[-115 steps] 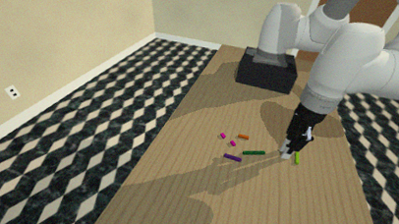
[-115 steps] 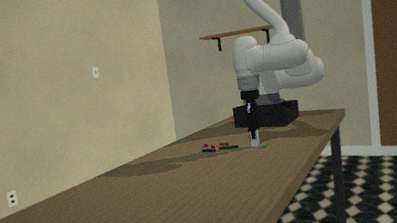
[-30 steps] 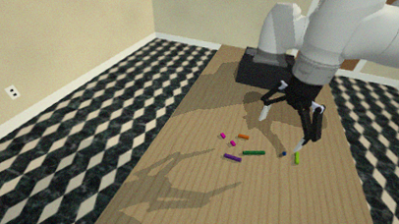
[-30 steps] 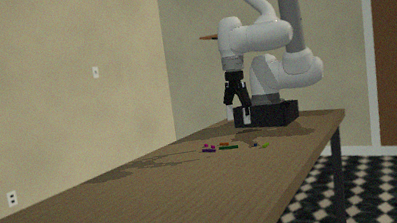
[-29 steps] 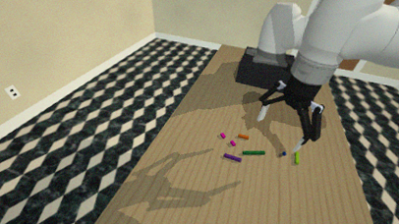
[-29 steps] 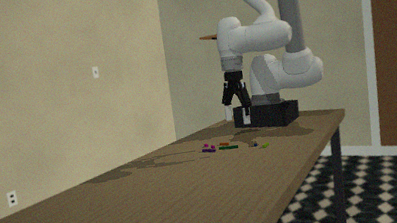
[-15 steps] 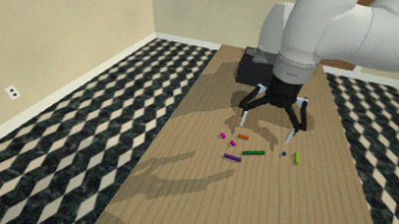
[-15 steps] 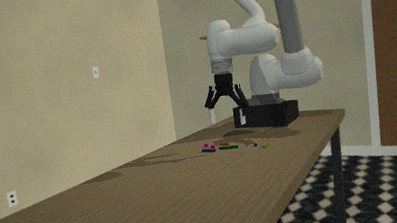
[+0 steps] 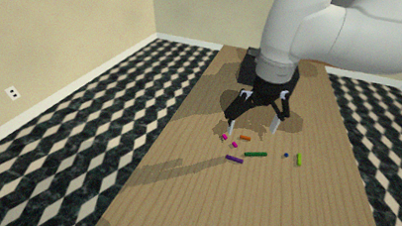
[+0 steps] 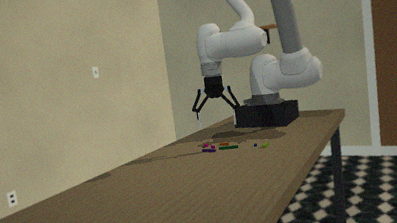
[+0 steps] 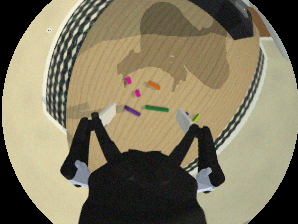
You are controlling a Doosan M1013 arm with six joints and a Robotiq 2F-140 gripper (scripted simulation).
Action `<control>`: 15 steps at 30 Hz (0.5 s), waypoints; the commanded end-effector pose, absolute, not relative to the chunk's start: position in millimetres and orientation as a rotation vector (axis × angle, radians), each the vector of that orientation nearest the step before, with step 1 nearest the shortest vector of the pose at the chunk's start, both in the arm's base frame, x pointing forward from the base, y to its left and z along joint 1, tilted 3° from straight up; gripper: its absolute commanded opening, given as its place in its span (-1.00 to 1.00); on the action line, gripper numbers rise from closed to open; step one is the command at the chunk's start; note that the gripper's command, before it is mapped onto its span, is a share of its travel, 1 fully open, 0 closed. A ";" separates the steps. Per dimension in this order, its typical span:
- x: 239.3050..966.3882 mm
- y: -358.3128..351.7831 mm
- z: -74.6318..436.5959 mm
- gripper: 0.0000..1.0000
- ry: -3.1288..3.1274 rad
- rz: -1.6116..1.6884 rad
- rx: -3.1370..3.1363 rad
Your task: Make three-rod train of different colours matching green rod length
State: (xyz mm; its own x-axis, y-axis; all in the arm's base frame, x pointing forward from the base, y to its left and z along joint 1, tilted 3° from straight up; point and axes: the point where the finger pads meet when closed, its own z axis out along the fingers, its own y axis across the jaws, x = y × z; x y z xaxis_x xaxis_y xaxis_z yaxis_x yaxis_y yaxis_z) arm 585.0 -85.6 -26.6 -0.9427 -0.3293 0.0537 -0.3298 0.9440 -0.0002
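Several small rods lie apart on the wooden table (image 9: 239,207) (image 10: 151,198). The green rod (image 9: 255,154) (image 10: 228,147) (image 11: 156,108) lies in the middle. A purple rod (image 9: 234,158) (image 10: 208,150) (image 11: 131,111) lies just in front of it to the left. An orange rod (image 9: 245,138) (image 10: 224,143) (image 11: 153,86) lies behind it. Two magenta rods (image 9: 224,136) (image 9: 234,144) (image 11: 128,80) (image 11: 137,94) lie at the left. A blue rod (image 9: 285,154) (image 10: 255,144) and a lime rod (image 9: 299,159) (image 10: 265,145) (image 11: 196,117) lie at the right. My gripper (image 9: 252,125) (image 10: 216,113) (image 11: 146,110) is open and empty, hanging well above the rods.
The arm's black base (image 9: 248,68) (image 10: 266,114) stands at the far end of the table. The table's long edges drop to a chequered floor (image 9: 74,130) on both sides.
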 end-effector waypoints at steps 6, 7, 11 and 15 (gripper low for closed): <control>583.0 -113.5 -30.0 1.00 -2.916 -0.027 1.038; 583.0 -113.5 -30.0 1.00 -2.916 -0.027 1.038; 582.6 -117.6 -30.5 1.00 -2.889 -0.029 1.110; 582.4 -118.6 -30.6 1.00 -2.883 -0.029 1.128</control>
